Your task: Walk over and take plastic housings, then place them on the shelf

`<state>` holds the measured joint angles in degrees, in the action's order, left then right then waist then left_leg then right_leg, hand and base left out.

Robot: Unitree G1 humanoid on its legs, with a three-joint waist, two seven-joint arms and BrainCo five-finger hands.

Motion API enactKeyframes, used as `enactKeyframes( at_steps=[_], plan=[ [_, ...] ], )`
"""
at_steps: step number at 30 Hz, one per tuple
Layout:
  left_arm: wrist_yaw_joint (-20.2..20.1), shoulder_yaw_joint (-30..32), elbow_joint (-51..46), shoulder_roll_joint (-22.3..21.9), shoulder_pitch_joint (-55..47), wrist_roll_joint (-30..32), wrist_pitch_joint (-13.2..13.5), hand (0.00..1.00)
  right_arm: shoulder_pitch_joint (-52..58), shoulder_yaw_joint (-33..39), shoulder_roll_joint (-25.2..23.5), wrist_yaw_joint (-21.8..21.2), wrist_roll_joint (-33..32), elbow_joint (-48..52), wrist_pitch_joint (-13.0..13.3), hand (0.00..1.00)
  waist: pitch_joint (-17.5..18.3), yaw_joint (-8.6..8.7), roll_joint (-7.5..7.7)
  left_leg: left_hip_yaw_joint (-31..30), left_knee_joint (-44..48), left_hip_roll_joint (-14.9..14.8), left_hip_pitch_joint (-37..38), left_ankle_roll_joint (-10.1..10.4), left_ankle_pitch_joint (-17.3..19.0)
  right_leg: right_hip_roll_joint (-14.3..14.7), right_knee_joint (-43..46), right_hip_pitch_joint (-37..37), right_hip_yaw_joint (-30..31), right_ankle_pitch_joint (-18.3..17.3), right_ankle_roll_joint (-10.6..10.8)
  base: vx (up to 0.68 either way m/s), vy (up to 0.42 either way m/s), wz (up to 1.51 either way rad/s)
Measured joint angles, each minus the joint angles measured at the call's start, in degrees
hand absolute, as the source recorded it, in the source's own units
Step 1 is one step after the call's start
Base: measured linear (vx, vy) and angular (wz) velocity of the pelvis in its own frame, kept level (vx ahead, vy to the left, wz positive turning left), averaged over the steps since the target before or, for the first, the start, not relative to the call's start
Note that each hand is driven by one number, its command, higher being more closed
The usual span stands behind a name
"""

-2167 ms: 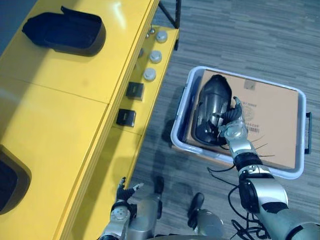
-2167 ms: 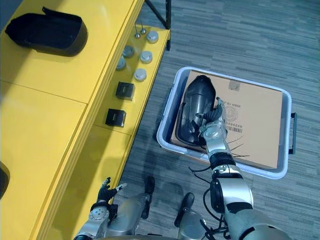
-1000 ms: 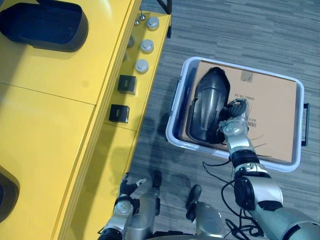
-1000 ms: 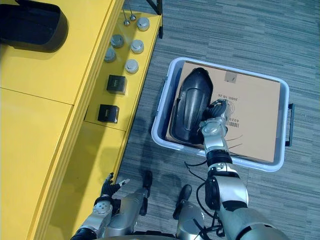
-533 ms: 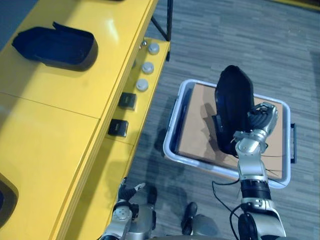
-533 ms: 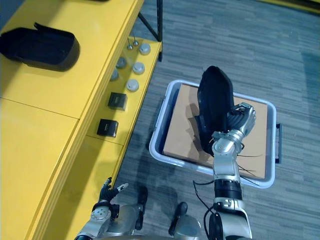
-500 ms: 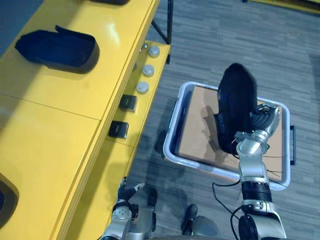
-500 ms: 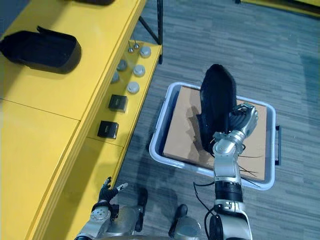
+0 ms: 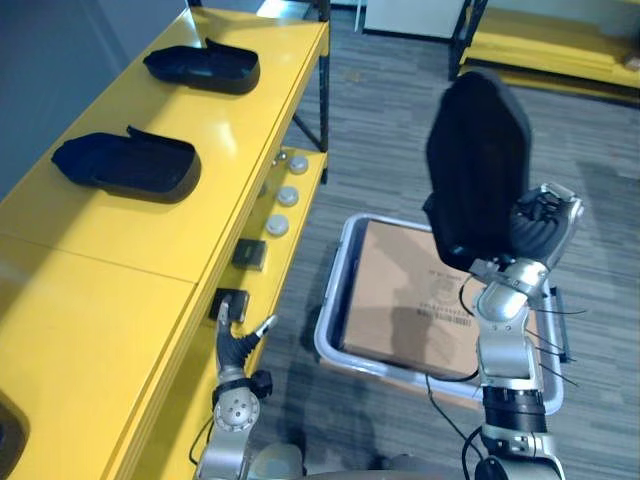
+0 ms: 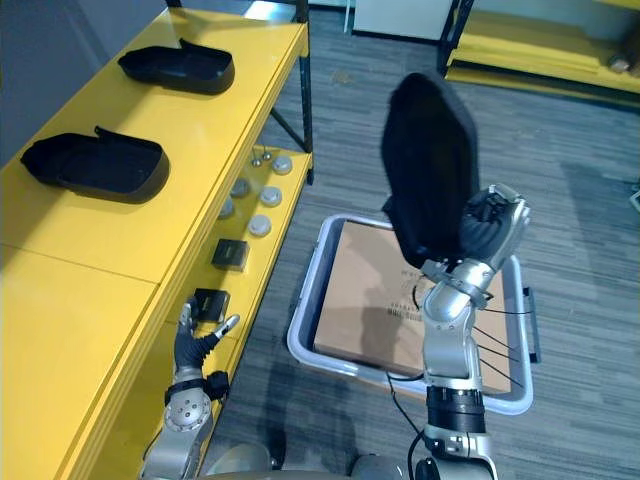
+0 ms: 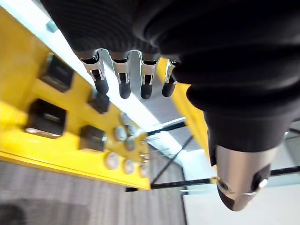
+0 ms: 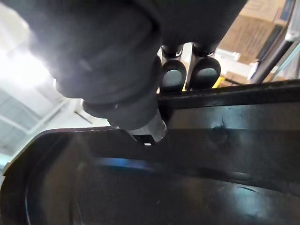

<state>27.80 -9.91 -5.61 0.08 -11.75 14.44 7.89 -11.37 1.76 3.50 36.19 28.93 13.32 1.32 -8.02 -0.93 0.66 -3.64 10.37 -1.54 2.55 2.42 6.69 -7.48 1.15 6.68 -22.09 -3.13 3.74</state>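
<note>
My right hand point(image 9: 538, 232) is shut on a black plastic housing point(image 9: 478, 180), holding it upright in the air above the bin. In the right wrist view the fingers point(image 12: 173, 75) curl over the housing's rim point(image 12: 225, 140). Three more black housings point(image 9: 128, 165) point(image 9: 203, 68) lie on the yellow shelf top point(image 9: 90, 250) to the left. My left hand point(image 9: 238, 345) hangs low beside the shelf's front edge, its fingers point(image 11: 124, 86) straight and empty.
A pale bin point(image 9: 335, 325) stands on the grey floor below the held housing, with a flat cardboard sheet point(image 9: 400, 300) inside it. The lower yellow shelf carries round caps point(image 9: 278, 222) and small black boxes point(image 9: 249, 254). Another yellow rack point(image 9: 540, 40) stands at the back.
My right hand has lifted the housing higher, well above the bin. The camera has tilted up, bringing a third shelf housing into view. My left hand has risen.
</note>
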Motion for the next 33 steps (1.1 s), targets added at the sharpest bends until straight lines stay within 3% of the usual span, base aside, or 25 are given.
enactKeyframes(
  at_steps=[3, 4, 5, 6, 7, 10, 14, 26, 27, 33],
  plan=[
    [0.7, -1.9, -3.1, 0.1, 2.5, 0.4, 0.3, 0.00, 0.0, -2.8, -0.3, -0.1, -1.3, 2.4, 0.7, 1.00, 0.3, 0.10, 0.02, 0.8, 5.6, 0.6, -1.9, 0.5, 1.2, -0.7, 0.3, 0.0, 1.4, 0.0, 0.0, 0.09, 0.044, -0.15],
    [1.2, -2.5, -3.3, 0.3, 4.2, 0.4, 0.3, 0.00, 0.0, -4.0, -0.4, -0.2, -1.8, 3.2, 0.8, 1.00, 0.2, -0.01, 0.58, 1.1, 11.5, 1.7, -5.5, 0.9, 2.0, -1.9, 0.5, 0.3, 2.1, 0.1, -0.2, 0.07, 0.107, -0.08],
    [1.2, -2.9, -3.4, 0.5, 4.7, 0.4, 0.4, 0.00, 0.0, -4.7, -0.7, -0.2, -2.0, 3.3, 1.0, 1.00, 0.3, -0.15, 0.84, 1.3, 11.5, 2.3, -6.3, 0.9, 3.6, -2.5, 0.6, 0.4, 2.3, 0.1, -0.2, 0.06, 0.124, -0.02],
    [1.3, -4.3, -3.7, 0.7, 5.6, 0.5, 0.8, 0.00, 0.0, -5.8, -0.9, -0.4, -2.5, 3.5, 2.1, 1.00, 1.2, 0.11, -0.34, 1.1, 1.6, 1.7, -4.8, -0.4, 0.7, -2.3, 0.8, 0.5, 1.7, 0.1, -0.1, 0.06, 0.108, -0.02],
    [1.3, -5.3, -4.2, 0.6, 6.0, 0.5, 0.9, 0.00, -0.1, -6.4, -0.8, -0.4, -2.8, 3.6, 2.5, 1.00, 1.3, 0.09, -1.04, 1.2, -0.6, 1.0, -4.2, -1.1, -0.5, -1.6, 0.8, 0.9, 1.9, -0.3, 0.4, 0.10, 0.092, -0.09],
    [1.4, -8.9, -5.4, 2.5, 7.7, 1.4, 1.5, 0.00, -0.1, -11.2, -2.6, -1.7, -4.2, 3.9, 3.3, 1.00, 3.2, -0.09, 1.30, 2.1, -3.1, 2.5, -2.1, -1.8, -0.7, -3.2, 1.3, 1.0, 2.0, -0.5, 0.9, 0.09, 0.100, -0.06],
    [1.4, -11.8, -5.4, 3.2, 10.4, 1.5, 1.5, 0.00, -0.7, -17.3, -4.4, -3.9, -6.4, 3.9, 5.1, 1.00, 4.1, -0.11, 2.61, 2.2, -3.1, 2.7, -1.1, -1.8, -0.7, -3.7, 3.1, 1.2, 2.1, -0.4, 0.9, 0.02, 0.040, -0.01],
    [5.3, -14.5, -5.4, 3.5, 16.5, 1.4, 1.4, 0.00, -1.1, -20.6, -4.3, -4.9, -14.3, 5.5, 7.2, 1.00, 4.7, 0.30, 2.32, 3.0, -4.3, 1.5, -0.1, -1.9, -1.0, -2.7, 2.6, 1.1, 3.4, -0.4, 0.9, -0.04, -0.028, -0.07],
    [6.0, -14.5, -5.4, 3.5, 17.4, 1.3, 1.3, 1.00, -1.1, -21.2, -3.9, -5.0, -15.2, 6.2, 7.4, 1.00, 4.7, 0.34, 2.34, 3.0, -4.5, 1.5, -0.1, -1.9, -1.2, -2.7, 2.6, 1.1, 3.4, -0.4, 0.9, -0.09, -0.020, 0.01],
    [7.7, -14.4, -5.4, 3.7, 18.2, 0.5, 1.3, 1.00, -0.2, -22.6, -2.8, -5.0, -20.3, 6.1, 8.5, 1.00, 6.8, 0.40, 2.62, 2.8, -5.0, 1.9, -1.2, -2.0, -2.1, -2.7, 2.1, 0.0, 3.3, -0.4, 0.8, -0.08, -0.011, 0.01]
  ],
)
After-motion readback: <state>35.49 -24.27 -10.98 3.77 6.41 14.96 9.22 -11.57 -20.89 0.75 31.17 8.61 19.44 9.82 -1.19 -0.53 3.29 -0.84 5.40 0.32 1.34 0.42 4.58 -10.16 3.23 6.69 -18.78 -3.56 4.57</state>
